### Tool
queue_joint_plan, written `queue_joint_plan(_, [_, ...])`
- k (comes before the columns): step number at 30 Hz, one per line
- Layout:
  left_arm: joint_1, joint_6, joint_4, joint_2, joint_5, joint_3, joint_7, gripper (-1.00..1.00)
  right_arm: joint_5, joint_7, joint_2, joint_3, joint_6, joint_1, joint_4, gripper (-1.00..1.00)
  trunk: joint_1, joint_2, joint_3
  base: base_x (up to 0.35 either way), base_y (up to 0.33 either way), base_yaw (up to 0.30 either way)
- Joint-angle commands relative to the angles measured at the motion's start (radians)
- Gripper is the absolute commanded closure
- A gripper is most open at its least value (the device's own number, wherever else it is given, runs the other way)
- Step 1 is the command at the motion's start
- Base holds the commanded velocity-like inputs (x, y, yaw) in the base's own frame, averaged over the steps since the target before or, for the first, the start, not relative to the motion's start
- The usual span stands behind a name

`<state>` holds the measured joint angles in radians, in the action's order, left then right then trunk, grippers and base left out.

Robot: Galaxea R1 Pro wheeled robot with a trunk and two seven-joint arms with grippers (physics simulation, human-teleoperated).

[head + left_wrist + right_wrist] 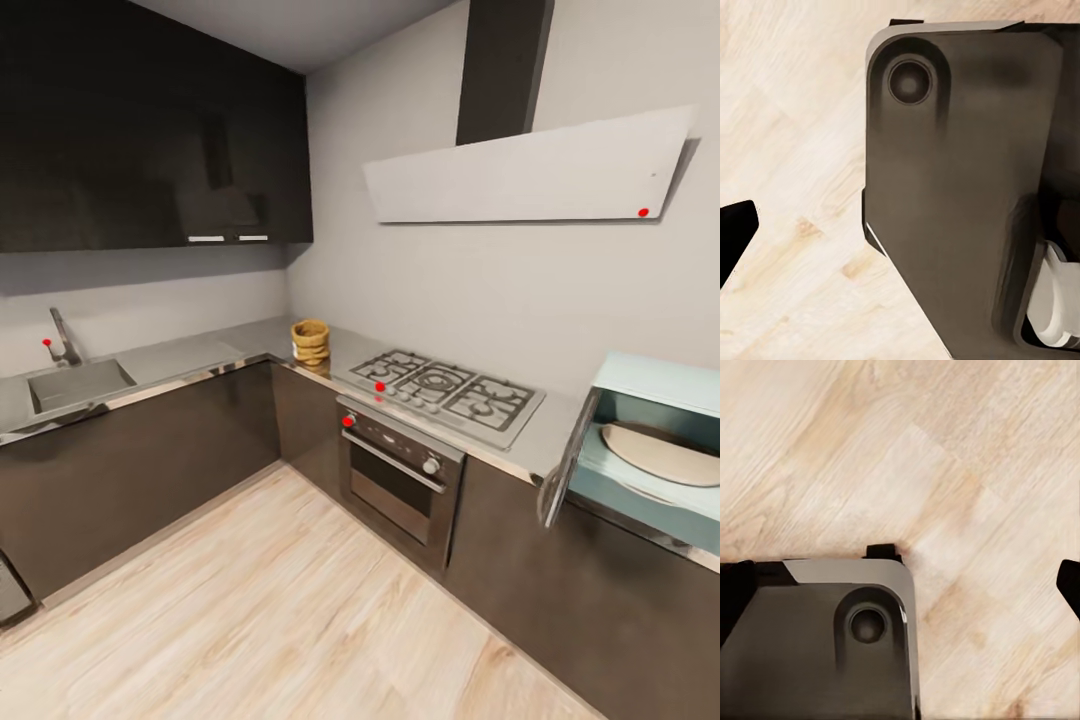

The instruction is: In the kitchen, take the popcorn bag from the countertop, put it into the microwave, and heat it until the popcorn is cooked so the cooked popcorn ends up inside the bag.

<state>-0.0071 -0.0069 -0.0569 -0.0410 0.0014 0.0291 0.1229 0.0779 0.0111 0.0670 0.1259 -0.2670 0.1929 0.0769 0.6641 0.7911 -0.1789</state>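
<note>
- Head view: the popcorn bag (310, 342) stands upright on the countertop (190, 355) in the corner of the L-shaped kitchen, its long axis vertical and its rolled rim facing up; what lies inside it cannot be told.
- It sits just beside the gas hob (445, 392), between the hob and the sink (78, 384), well apart from the microwave (650, 450).
- That microwave is at the right edge, its door (566, 462) swung open toward the hob; a pale round turntable plate (660, 452) lies flat inside.
- A steel oven (400, 480) sits under the hob, its door closed.
- Wrist views: both look down on the wooden floor (945, 450) and the robot's dark base (960, 195).
- The left gripper's spread cannot be told; a single black fingertip (735, 232) shows at the edge of the left wrist view, two (1069, 583) in the right wrist view, one at each side edge.
</note>
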Motion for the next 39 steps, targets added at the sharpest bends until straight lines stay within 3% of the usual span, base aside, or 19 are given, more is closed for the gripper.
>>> queue_joint_plan(1, [-0.001,-0.001,0.000,0.000,0.000,0.002,0.003,-1.00,0.008,0.001,0.001,0.008,-0.008,-0.004,0.004,-1.00,0.001,0.001,-0.001,0.243,0.206,0.000])
queue_joint_plan(9, [-0.001,-0.001,0.000,0.000,0.000,0.002,0.003,-1.00,0.009,0.001,0.001,0.008,-0.008,-0.050,0.004,-1.00,0.001,0.001,-0.001,0.286,0.154,0.000])
queue_joint_plan(19, [-0.001,-0.001,0.000,0.001,0.000,0.003,0.003,-1.00,0.008,0.001,0.001,0.008,-0.008,-0.050,0.004,-1.00,0.001,0.001,-0.001,0.272,0.184,-0.005])
queue_joint_plan(33, [-0.001,-0.001,-0.001,0.024,0.003,0.008,0.003,-1.00,0.008,0.001,0.001,0.008,-0.008,-0.050,0.004,-1.00,0.001,0.001,-0.001,0.245,0.215,-0.262])
queue_joint_plan(39, [-0.001,-0.001,-0.001,0.025,0.003,0.008,0.003,-1.00,0.008,0.001,0.001,0.008,-0.008,-0.050,0.003,-1.00,0.001,0.001,-0.001,0.207,0.249,-0.062])
